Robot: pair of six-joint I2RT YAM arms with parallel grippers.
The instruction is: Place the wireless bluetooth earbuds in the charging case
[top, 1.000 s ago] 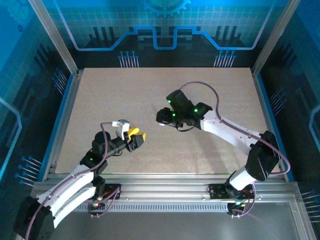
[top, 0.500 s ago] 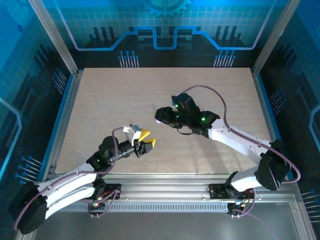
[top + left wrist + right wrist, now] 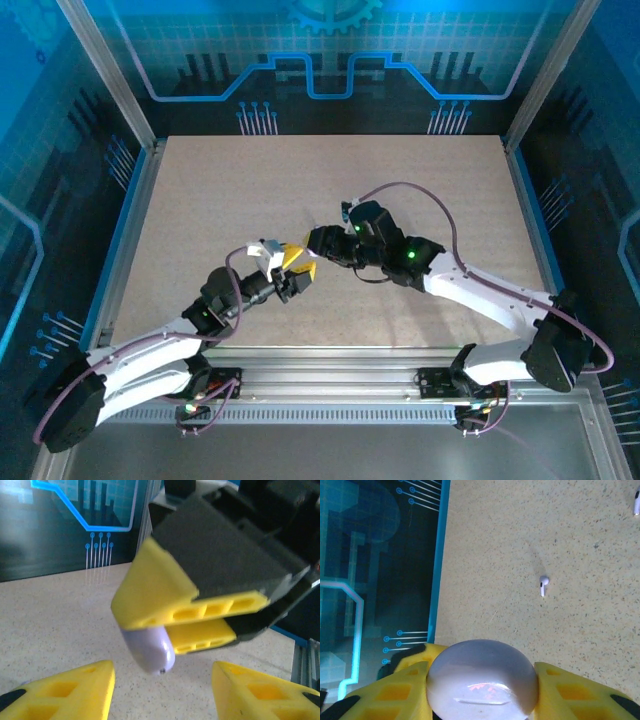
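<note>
Right gripper (image 3: 482, 697) clamps the charging case (image 3: 482, 672) — left gripper (image 3: 162, 692), jaws apart, faces it.

No legible txt or nos.

This looks to me like a robot lab: a speckled table (image 3: 200, 200) boxed in by metal posts (image 3: 108, 75) and blue walls (image 3: 420, 50) with glowing circuit lines, and my left arm (image 3: 150, 350) and right arm (image 3: 480, 290) bolted to a metal rail (image 3: 340, 362).
</note>
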